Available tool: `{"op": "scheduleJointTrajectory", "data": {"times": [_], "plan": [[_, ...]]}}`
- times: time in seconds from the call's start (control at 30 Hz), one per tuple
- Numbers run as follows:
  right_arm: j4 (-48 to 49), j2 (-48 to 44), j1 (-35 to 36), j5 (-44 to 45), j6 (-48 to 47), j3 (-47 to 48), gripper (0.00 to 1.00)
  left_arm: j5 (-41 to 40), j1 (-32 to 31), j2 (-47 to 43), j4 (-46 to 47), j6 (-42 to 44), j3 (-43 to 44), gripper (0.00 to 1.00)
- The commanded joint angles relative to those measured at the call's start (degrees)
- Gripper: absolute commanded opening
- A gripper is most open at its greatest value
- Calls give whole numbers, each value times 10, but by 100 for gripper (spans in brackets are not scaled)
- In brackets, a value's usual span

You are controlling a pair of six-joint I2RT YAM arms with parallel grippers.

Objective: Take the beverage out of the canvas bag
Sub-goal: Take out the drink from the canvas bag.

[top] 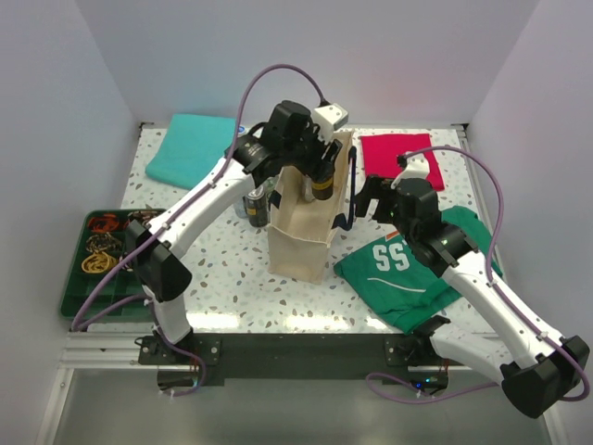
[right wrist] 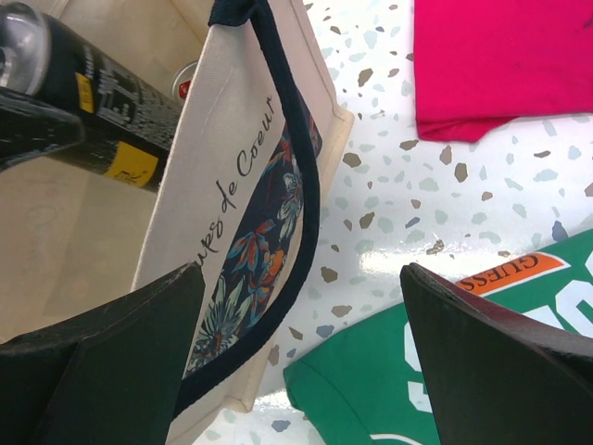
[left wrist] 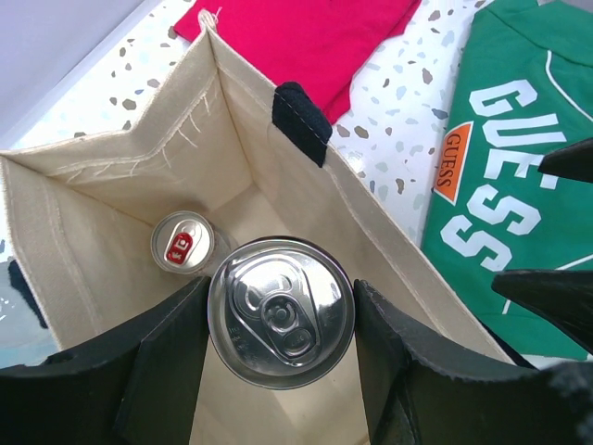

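1. The beverage can [left wrist: 281, 311] is the one I watch; dark body, silver top with its pull tab, upright at the mouth of the canvas bag [top: 301, 236]. I cannot tell whether its base has cleared the rim.
2. My left hand [top: 321, 171] is closed on that can at a middling width, one finger on each side of it just under the top.
3. The bag stands upright in the middle of the tabletop [top: 232, 273], its mouth open; a second can [left wrist: 182, 243] with a red tab sits on the bag's floor in a corner.
4. My right hand [right wrist: 301, 273] is spread wide and holds nothing; the bag's side wall and its navy strap [right wrist: 301, 167] lie beyond the fingers. I cannot tell whether either finger touches the fabric.
5. A third can [top: 256, 206] stands on the tabletop just beside the bag's left wall.
6. A green jersey [top: 417, 264] with white lettering lies flat to the bag's right; a red cloth [top: 400, 158] lies behind it.
7. A teal cloth [top: 190, 148] is at the far left corner; a green tray [top: 79, 292] of small items sits at the left edge, well apart from the bag.
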Motion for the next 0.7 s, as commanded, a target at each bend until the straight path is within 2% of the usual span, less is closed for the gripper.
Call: {"op": "scheduleJointTrajectory", "data": {"times": [0.0, 0.43, 0.67], "plan": [[19, -14, 2, 4, 5, 4, 92, 4, -3, -62, 43, -6, 15, 0], [23, 4, 2, -10, 5, 11, 92, -21, -3, -143, 79, -6, -34, 0], [30, 11, 2, -12, 3, 16, 92, -71, -3, -191, 92, -6, -65, 0]]}}
